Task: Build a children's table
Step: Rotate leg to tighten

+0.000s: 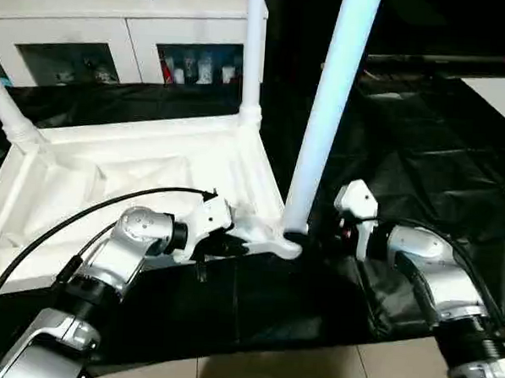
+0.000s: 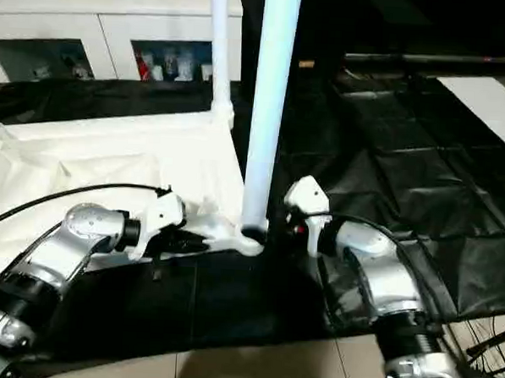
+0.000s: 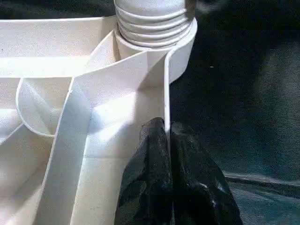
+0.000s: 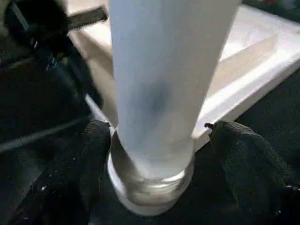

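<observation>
Between the spread fingers of the right gripper (image 4: 152, 154), which stand wide on either side without touching it, a smooth tapered white tube leg (image 4: 159, 84) rises from its round corner socket (image 3: 180, 56). Just beside it the left gripper (image 3: 168, 140) pinches the thin plastic rim of the upturned table top (image 1: 109, 169) (ribbed, glossy). Best to steady that rim, close squarely low on the leg, then twist it home.
</observation>
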You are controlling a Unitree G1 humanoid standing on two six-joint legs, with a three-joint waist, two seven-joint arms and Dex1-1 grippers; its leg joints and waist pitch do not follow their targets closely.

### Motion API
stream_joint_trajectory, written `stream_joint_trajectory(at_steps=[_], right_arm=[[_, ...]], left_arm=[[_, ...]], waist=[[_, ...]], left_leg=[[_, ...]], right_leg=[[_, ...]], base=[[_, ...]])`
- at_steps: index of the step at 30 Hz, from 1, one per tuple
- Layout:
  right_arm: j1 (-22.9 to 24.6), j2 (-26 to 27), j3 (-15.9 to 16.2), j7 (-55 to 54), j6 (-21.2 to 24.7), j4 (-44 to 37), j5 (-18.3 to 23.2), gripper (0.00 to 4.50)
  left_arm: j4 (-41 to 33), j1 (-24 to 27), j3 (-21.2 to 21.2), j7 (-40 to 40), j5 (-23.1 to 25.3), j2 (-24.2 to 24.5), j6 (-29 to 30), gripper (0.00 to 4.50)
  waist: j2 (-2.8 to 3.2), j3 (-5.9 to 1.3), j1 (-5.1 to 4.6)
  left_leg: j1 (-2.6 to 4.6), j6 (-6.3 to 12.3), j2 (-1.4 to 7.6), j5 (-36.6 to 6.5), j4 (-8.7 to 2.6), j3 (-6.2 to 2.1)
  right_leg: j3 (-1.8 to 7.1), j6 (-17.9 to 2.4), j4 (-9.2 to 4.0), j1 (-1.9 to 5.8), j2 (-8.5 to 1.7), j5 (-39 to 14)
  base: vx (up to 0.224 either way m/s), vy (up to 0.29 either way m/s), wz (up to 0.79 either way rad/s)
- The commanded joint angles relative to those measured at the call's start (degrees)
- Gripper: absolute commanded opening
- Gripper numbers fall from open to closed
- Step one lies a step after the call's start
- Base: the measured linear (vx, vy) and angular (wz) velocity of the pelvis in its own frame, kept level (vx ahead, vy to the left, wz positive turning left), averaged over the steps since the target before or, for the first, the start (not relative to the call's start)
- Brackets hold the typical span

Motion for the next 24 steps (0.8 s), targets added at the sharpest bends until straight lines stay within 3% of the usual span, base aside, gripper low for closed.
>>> stream_joint_trajectory(at_steps=[1, 5, 11, 12, 15, 17, 24], right_arm=[[0.17, -0.06, 1.11, 0.21, -0.53, -0.10, -1.18, 3.71], [0.14, 0.63, 1.86, -0.05, -1.18, 1.03, -2.28, 3.71], [-0.46, 1.23, 2.21, -0.10, -1.50, 2.30, -2.15, 3.71], [-0.51, 1.24, 2.25, -0.13, -1.57, 2.42, -2.21, 3.45], [-0.83, 1.45, 2.22, -0.36, -2.16, 3.24, -2.46, 3.34], [-0.95, 1.66, 2.00, -0.35, -2.36, 3.60, -2.57, 3.04], [-1.03, 1.84, 1.90, -0.32, -2.86, 4.39, -2.77, 2.73]], left_arm=[[-1.09, 1.20, -1.40, -1.91, -0.84, 0.00, 0.55, 0.00], [-1.53, 1.35, -1.44, -1.52, -0.83, -0.30, 0.73, 0.00], [-2.18, 1.57, -1.36, -1.45, -0.74, -0.19, 1.35, 0.00], [-2.20, 1.58, -1.36, -1.42, -0.72, -0.17, 1.38, 0.00], [-2.27, 1.64, -1.41, -1.22, -0.57, -0.09, 1.50, 0.00], [-2.37, 1.70, -1.44, -1.17, -0.54, -0.02, 1.57, 0.00], [-2.18, 1.49, -1.55, -1.06, -0.41, -0.10, 1.55, 0.00]], waist=[[-0.98, -3.23, 0.19], [-0.98, -3.39, 0.19], [-1.17, -3.34, 0.28], [-1.14, -3.32, 0.28], [-1.09, -3.29, 0.24], [-1.20, -3.27, 0.21], [-1.08, -3.32, 0.21]], left_leg=[[-0.06, 6.15, 2.62, -7.21, -3.03, -0.90], [-0.19, 7.34, 2.50, -5.35, -2.73, -0.85], [-0.13, 7.42, 2.57, -5.81, -2.70, -0.87], [-0.12, 7.38, 2.55, -5.96, -2.69, -0.86], [-0.08, 6.97, 2.58, -6.52, -2.70, -0.90], [-0.11, 6.76, 2.52, -6.96, -2.70, -0.90], [-0.08, 6.53, 2.48, -7.06, -2.63, -0.93]], right_leg=[[2.63, -13.74, -3.32, 3.16, -3.16, -7.59], [2.56, -14.78, -2.89, 3.28, -3.12, -3.92], [2.55, -14.89, -2.90, 3.34, -3.16, -5.01], [2.55, -14.86, -2.93, 3.30, -3.13, -5.25], [2.57, -14.68, -2.95, 3.25, -3.11, -5.93], [2.57, -14.55, -2.98, 3.28, -3.10, -6.48], [2.59, -14.41, -2.93, 3.30, -3.09, -6.41]], base=[[0.000, 0.000, 0.00], [0.000, 0.000, 0.00], [0.000, 0.000, 0.00], [0.000, 0.000, 0.00], [0.000, 0.000, 0.00], [0.000, 0.000, 0.00], [0.000, 0.000, 0.00]])
